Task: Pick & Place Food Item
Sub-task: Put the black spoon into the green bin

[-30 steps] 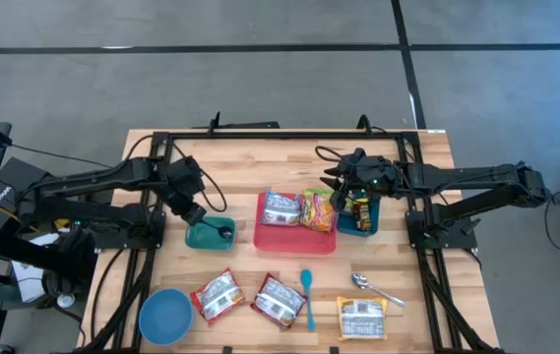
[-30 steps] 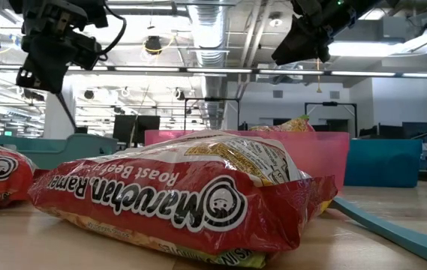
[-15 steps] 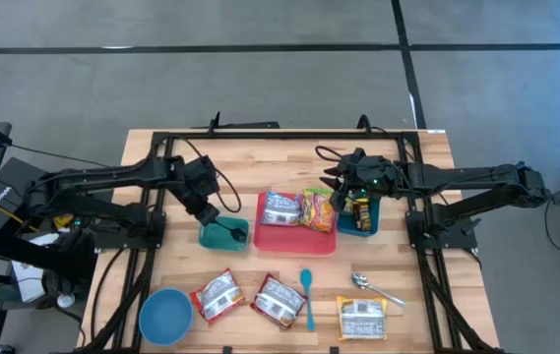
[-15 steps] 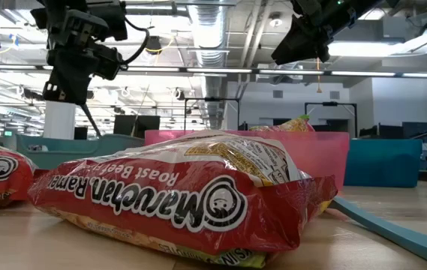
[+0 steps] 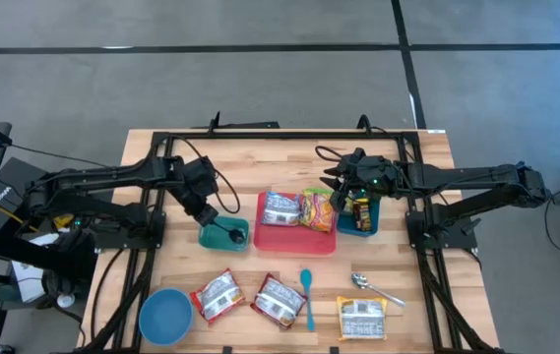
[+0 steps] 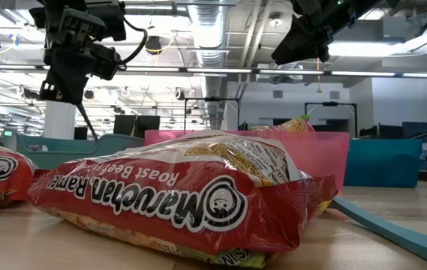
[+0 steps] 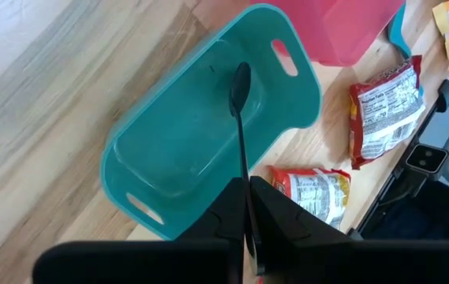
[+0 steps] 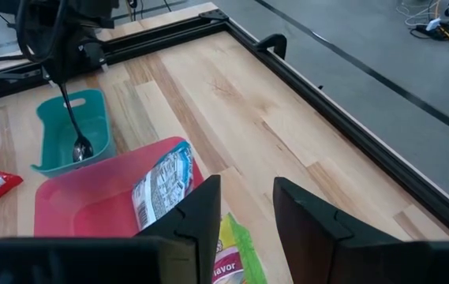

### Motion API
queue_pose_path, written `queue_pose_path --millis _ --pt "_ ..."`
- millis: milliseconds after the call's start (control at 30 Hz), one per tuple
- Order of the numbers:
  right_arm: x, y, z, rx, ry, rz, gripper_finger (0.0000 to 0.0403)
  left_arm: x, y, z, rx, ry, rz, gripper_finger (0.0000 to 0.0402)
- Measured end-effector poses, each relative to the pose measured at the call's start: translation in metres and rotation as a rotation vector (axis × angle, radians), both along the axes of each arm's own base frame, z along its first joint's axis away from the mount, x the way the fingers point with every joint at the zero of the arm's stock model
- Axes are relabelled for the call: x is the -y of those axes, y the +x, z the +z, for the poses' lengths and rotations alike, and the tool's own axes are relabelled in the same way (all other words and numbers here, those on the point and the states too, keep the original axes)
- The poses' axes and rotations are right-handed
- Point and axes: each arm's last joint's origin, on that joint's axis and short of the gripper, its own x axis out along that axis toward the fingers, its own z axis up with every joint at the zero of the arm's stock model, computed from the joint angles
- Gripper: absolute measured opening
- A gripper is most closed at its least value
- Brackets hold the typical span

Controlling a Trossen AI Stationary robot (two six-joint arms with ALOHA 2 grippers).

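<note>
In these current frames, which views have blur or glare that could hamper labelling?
Low view: the ramen packet fills the foreground, slightly soft; ceiling lights glare behind. Left wrist view: the spoon and teal bin are clear, packets beyond slightly soft. High view: evenly lit.

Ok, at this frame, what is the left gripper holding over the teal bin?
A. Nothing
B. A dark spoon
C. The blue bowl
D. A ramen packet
B. The left gripper is shut on the handle of a dark spoon, whose bowl end hangs inside the teal bin.
</note>
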Motion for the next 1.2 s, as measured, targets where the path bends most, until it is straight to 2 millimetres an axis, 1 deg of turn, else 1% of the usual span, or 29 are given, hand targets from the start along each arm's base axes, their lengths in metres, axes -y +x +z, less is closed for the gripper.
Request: queue_pose_path --millis 167,500,633,733,900,1000,1067,1200 --pt "0.000 0.000 0.000 0.000 0.001 0.001 0.0113 0.000 0.001 0.000 0.004 0.006 0.003 0.0014" --pt "0.000 0.000 0.000 0.000 0.001 0.001 0.0113 -0.002 0.000 0.000 -0.009 0.057 0.021 0.0013" --pt "0.000 0.000 0.000 0.000 0.001 0.001 0.0113 -0.002 0.000 0.000 0.006 0.073 -0.031 0.0011" --pt "0.000 0.000 0.000 0.000 0.001 0.001 0.0113 -0.002 0.000 0.000 0.008 0.073 -0.031 0.0005" --pt "0.000 0.000 0.000 0.000 0.001 0.002 0.0113 -0.002 0.000 0.000 0.008 0.074 -0.032 0.0012" --pt "0.000 0.000 0.000 0.000 0.001 0.002 0.0113 -0.002 0.000 -0.001 0.019 0.091 -0.066 0.0009" --pt "0.000 0.000 0.000 0.000 0.001 0.002 0.0113 -0.003 0.000 -0.004 0.032 0.083 -0.068 0.0005" --pt "0.000 0.000 0.000 0.000 0.001 0.002 0.0113 -0.006 -0.005 -0.016 0.038 0.007 -0.056 0.0008"
